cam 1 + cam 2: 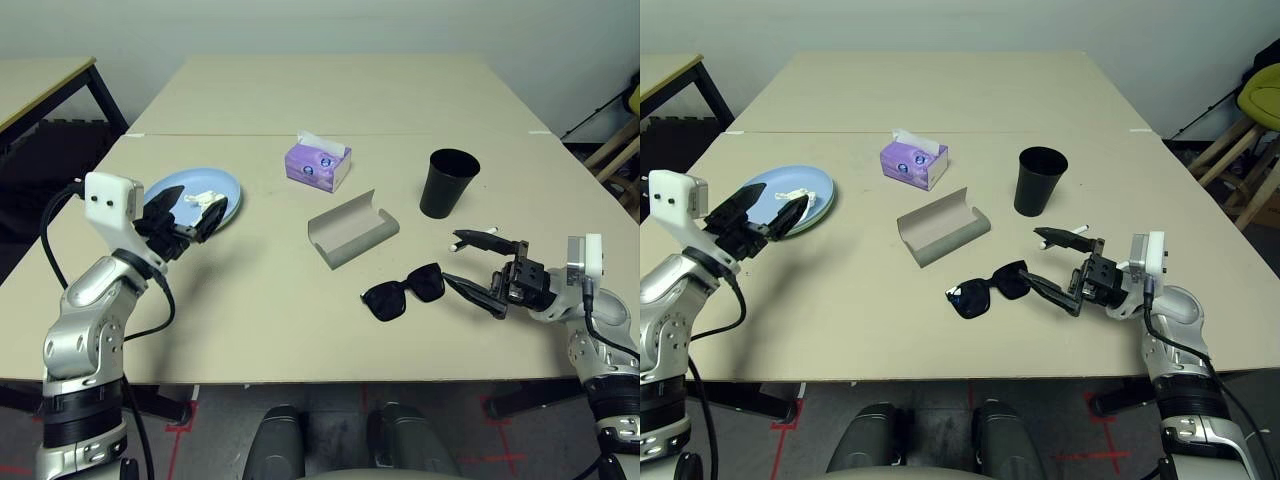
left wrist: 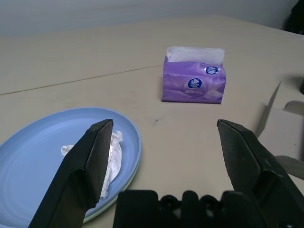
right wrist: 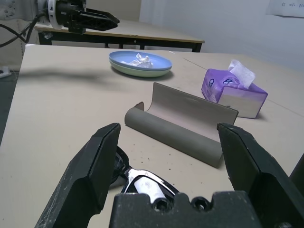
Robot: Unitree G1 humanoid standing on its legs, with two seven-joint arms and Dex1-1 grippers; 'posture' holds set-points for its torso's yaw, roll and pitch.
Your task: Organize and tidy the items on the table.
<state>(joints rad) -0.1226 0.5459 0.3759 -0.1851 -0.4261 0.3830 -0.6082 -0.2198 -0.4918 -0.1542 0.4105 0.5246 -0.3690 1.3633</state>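
We see the pale tabletop [image 1: 300,330] with a seam running across it at about the middle. Our left claw [image 1: 190,218] hangs at nine o'clock, its two black fingers spread apart and holding nothing; in the head views it overlaps the near rim of the plates [image 1: 225,185]. A blue plate sits stacked on a green one, and the crumpled white tissue [image 2: 111,152] lies on the blue plate.

Just off centre toward twelve o'clock stands the purple tissue box [image 1: 318,163]. The grey glasses case [image 1: 352,229] lies open at the centre of the tabletop, its lid standing up. The black sunglasses [image 1: 403,290] rest at five o'clock from the case, lenses on the tabletop, just beside our right claw [image 1: 473,263].

That right claw sits low at four o'clock, pointing toward the sunglasses, fingers wide apart and empty; the wrist view shows the sunglasses between and just beyond the fingertips, not gripped. The black cup [image 1: 448,183] stands upright at two o'clock. A white pen [image 1: 1077,230] lies on the tabletop beyond the right claw, partly hidden by its upper finger.
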